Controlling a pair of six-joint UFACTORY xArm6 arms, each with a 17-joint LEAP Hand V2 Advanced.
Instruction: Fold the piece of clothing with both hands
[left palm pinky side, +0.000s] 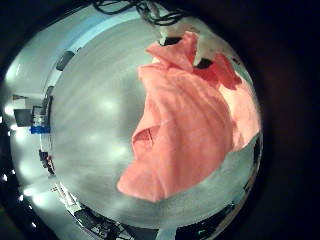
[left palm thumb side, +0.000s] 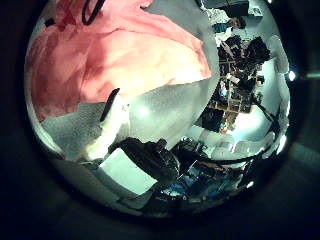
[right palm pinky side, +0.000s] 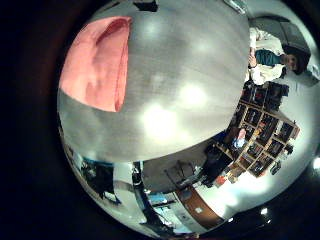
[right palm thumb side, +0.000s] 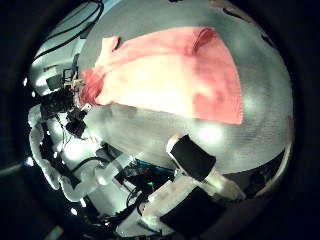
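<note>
The piece of clothing hangs in folds from my left hand's fingertips, which pinch its upper edge; its lower part rests on the table. In the left thumb side palm view the cloth is close to the palm, beside a finger. In the right thumb side palm view the cloth lies spread on the table, with the left hand at one end. My right hand is away from the cloth and holds nothing. The right little finger side palm view shows the cloth far off.
The round table's edge runs below the right hand. Cluttered shelves stand beyond the table, also in the left thumb side palm view. Bare tabletop lies beside the cloth.
</note>
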